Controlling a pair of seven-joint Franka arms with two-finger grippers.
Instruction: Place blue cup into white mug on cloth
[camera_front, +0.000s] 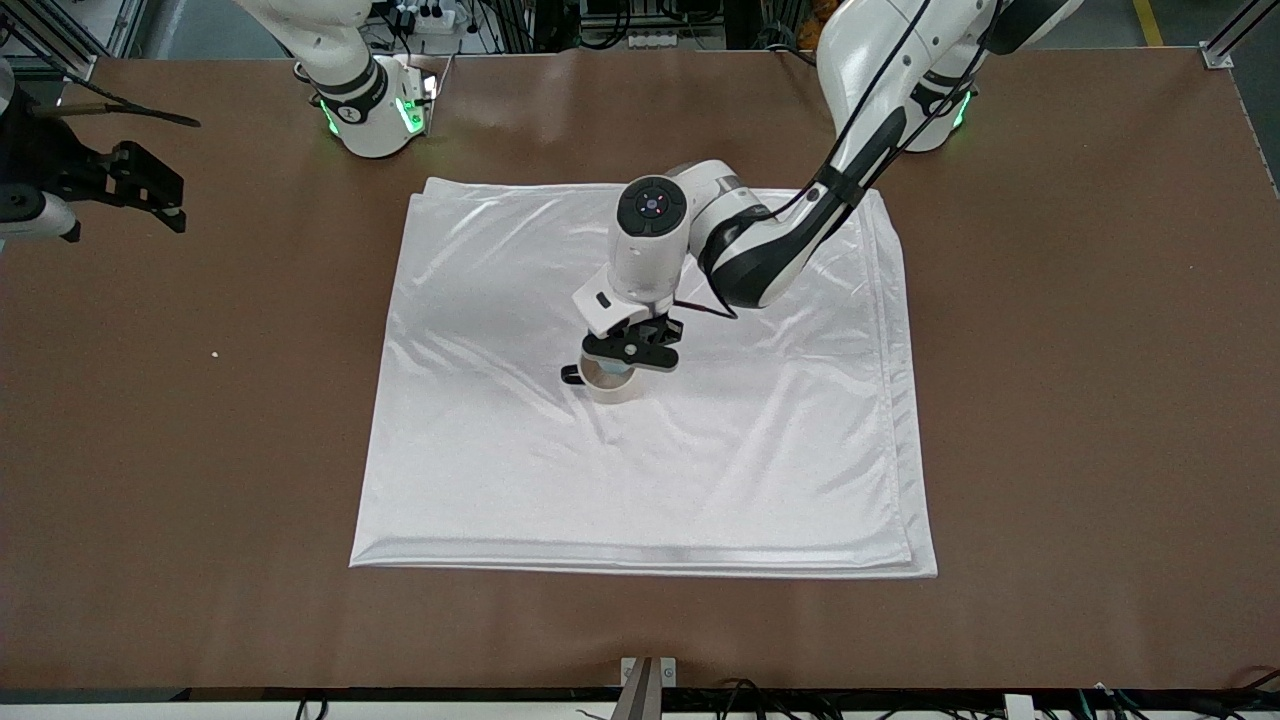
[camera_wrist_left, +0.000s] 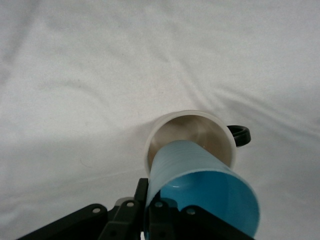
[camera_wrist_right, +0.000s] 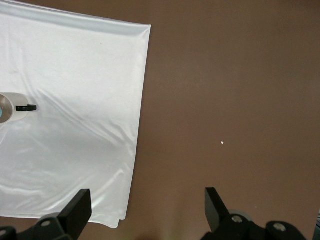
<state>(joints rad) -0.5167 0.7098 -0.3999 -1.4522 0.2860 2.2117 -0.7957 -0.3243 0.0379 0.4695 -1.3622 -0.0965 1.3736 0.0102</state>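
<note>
The white cloth (camera_front: 700, 470) lies spread in the middle of the table, and the white mug (camera_front: 612, 387) stands upright on it with its black handle (camera_wrist_left: 240, 134) toward the right arm's end. My left gripper (camera_front: 632, 352) hangs right over the mug, shut on the rim of the blue cup (camera_wrist_left: 200, 170). The cup's lower end is at the mug's mouth (camera_wrist_left: 190, 116); how deep it sits I cannot tell. In the left wrist view the left gripper (camera_wrist_left: 150, 200) pinches the cup wall, with cloth (camera_wrist_left: 100, 75) all around. My right gripper (camera_wrist_right: 147, 200) waits open over bare table, off the cloth (camera_wrist_right: 75, 75).
The brown table (camera_front: 1100, 400) surrounds the cloth on every side. A tiny white speck (camera_front: 214, 354) lies on the table toward the right arm's end. Both arm bases stand along the table's edge farthest from the front camera.
</note>
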